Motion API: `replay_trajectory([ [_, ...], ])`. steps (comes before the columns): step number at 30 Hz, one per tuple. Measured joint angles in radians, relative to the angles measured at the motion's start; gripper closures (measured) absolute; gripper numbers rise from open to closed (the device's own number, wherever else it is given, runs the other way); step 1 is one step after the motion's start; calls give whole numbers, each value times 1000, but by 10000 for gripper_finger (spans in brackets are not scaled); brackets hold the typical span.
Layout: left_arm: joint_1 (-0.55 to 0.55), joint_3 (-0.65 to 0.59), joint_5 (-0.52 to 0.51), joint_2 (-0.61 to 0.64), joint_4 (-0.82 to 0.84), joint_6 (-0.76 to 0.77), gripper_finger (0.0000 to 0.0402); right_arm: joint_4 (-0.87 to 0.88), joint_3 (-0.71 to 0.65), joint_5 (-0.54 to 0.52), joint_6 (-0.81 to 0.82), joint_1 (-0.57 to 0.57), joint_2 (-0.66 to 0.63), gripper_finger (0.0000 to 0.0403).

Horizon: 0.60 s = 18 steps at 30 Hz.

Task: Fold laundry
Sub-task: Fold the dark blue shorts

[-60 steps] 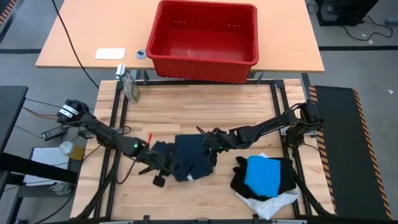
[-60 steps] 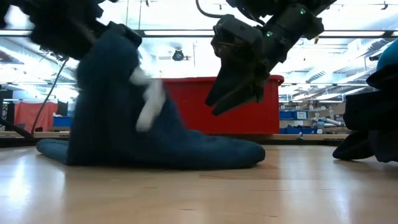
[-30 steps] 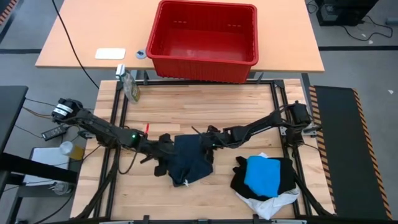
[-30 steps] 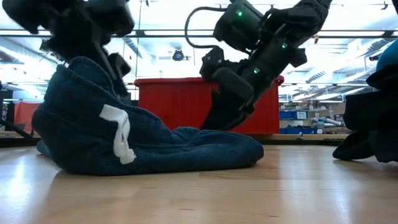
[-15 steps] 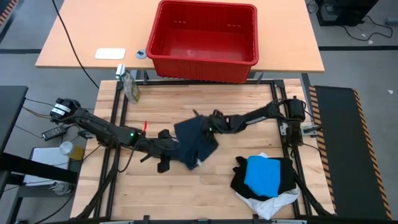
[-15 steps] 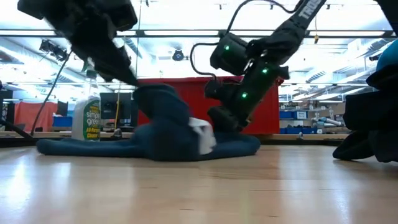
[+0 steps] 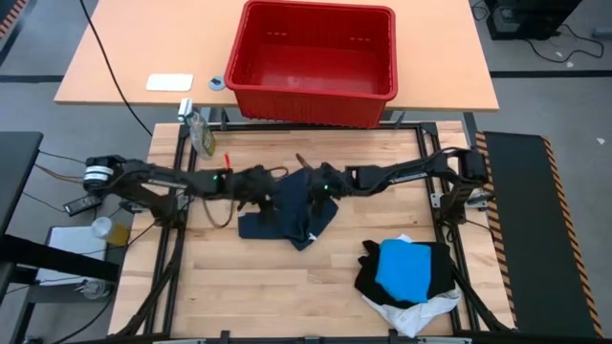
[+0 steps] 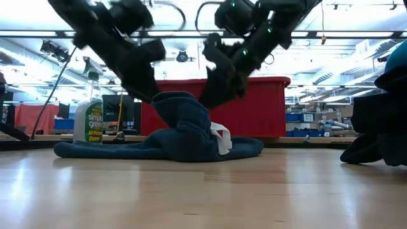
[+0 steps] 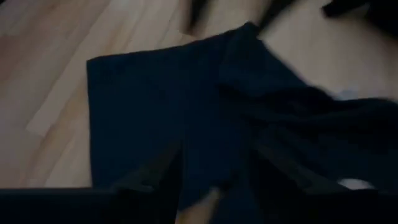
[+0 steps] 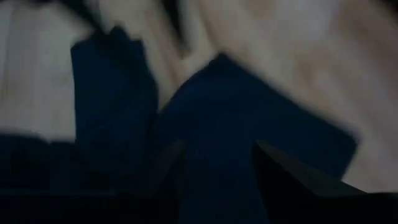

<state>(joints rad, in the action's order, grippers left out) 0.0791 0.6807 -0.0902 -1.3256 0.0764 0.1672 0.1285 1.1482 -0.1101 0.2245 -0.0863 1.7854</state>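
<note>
Pinching dark blue garment (image 7: 292, 215): left fingers (image 7: 266, 183) clamped on cloth, right fingers part open, mid-table.

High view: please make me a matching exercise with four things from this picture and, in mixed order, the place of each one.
Things:
1. red plastic basket
2. dark navy cloth garment
3. bright blue folded cloth
4. green-labelled spray bottle

Places:
A. between the two grippers, mid-table
B. on the black garment, near right corner
C. on the far tan table
D. at the wooden table's far left corner

Pairs: 1-C, 2-A, 3-B, 4-D
</note>
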Motion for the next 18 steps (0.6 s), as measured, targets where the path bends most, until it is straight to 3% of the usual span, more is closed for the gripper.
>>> replay_trajectory([
  [9, 148, 1, 118, -181, -199, -194, 230, -35, -34, 24, 162, 25, 80, 214],
  [12, 171, 1, 185, -238, -204, -196, 230, -33, -34, 62, 181, 34, 71, 214],
  [18, 166, 1, 213, -272, -80, -143, 230, 124, -34, 153, 229, 77, 6, 214],
])
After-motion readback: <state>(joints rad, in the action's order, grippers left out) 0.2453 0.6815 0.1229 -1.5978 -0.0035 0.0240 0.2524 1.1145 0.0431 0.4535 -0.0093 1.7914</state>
